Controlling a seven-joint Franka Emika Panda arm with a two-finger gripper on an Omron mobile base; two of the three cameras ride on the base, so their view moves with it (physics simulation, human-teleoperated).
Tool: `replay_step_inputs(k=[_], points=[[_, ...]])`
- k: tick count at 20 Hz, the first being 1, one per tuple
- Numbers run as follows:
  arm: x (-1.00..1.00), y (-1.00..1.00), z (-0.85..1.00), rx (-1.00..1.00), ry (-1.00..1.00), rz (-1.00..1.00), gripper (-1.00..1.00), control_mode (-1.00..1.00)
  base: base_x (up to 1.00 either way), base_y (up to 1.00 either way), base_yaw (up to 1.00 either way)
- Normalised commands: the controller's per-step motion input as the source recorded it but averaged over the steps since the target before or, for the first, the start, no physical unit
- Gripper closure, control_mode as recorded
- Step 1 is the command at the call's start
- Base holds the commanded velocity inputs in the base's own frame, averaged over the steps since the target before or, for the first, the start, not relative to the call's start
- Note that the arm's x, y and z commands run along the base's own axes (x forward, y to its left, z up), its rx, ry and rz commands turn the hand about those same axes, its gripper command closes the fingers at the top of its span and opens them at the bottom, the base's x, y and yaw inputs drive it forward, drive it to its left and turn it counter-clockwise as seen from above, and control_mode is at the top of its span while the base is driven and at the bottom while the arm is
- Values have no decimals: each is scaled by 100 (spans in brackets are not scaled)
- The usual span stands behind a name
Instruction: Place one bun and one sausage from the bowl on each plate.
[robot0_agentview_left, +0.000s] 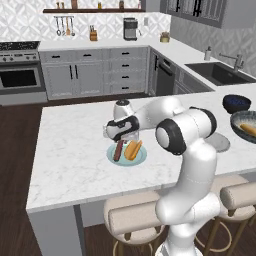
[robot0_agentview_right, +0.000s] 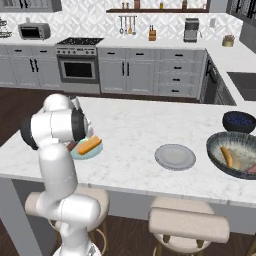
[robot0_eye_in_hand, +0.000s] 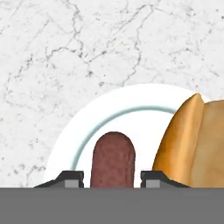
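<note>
My gripper (robot0_agentview_left: 125, 139) hangs low over the pale turquoise plate (robot0_agentview_left: 111, 156) on the marble island. A brown sausage (robot0_eye_in_hand: 113, 159) lies on that plate between my fingertips (robot0_eye_in_hand: 70, 178), with a narrow gap on each side, so the gripper (robot0_eye_in_hand: 112, 177) is slightly open. A golden bun (robot0_eye_in_hand: 197, 144) rests beside the sausage (robot0_agentview_left: 118, 150) on the same plate (robot0_eye_in_hand: 87, 127). The grey plate (robot0_agentview_right: 175, 156) sits bare further right. The wide dark bowl (robot0_agentview_right: 215, 150) at the island's right end holds a bun (robot0_agentview_right: 227, 156) and a sausage (robot0_agentview_right: 251, 169).
A smaller dark navy bowl (robot0_agentview_right: 239, 121) stands behind the wide bowl. Padded stools (robot0_agentview_right: 187, 225) are tucked under the island's near edge. My own arm (robot0_agentview_left: 187, 135) arches over the counter between the two plates. A sink (robot0_agentview_left: 220, 72) lies in the far counter.
</note>
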Motion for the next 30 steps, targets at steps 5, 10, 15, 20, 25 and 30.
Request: replay_step_inputs(k=[5,10,15,20,25,30], points=[[-11,-26,12,2,0,0,-100,-100,0,0,0],[-95,-62,100,9,-30,-3,-100,-100,0,0,0],[-100,-72,82,0,-22,-1,-100,-100,0,0,0],[0,0,0,0,0,0,-100,100,-91,-100,-2],[0,0,0,0,0,0,-100,100,-22,-100,-4],[0,0,0,0,0,0,-100,100,19,-100,-8]])
